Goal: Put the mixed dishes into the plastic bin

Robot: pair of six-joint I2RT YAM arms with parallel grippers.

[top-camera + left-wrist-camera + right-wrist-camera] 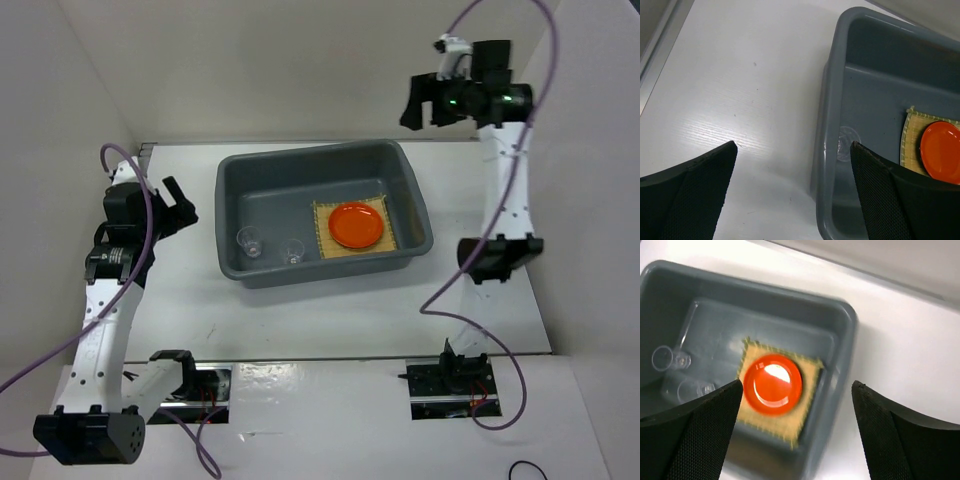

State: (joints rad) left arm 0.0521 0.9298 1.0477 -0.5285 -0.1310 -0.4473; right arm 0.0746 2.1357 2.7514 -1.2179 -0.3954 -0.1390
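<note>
The blue-grey plastic bin (228, 200) stands mid-table. Inside it a yellow woven mat (325, 243) lies flat at the right, with the orange plate (357, 225) on top. Two clear cups (249, 242) (294, 251) stand in the bin's near left part. My left gripper (182, 203) is open and empty, just left of the bin. Its wrist view shows the bin's rim (822, 150), one cup (847, 142), the mat (912, 140) and the plate (942, 150). My right gripper (425, 108) hangs high over the bin's far right corner, open and empty, looking down on the plate (772, 385), mat (790, 425) and cups (665, 359).
White walls close in the table on the left, back and right. The right arm's elbow (500, 255) sits to the right of the bin. Purple cables (150, 215) loop from both arms. A metal strip (655, 50) runs along the table's left edge.
</note>
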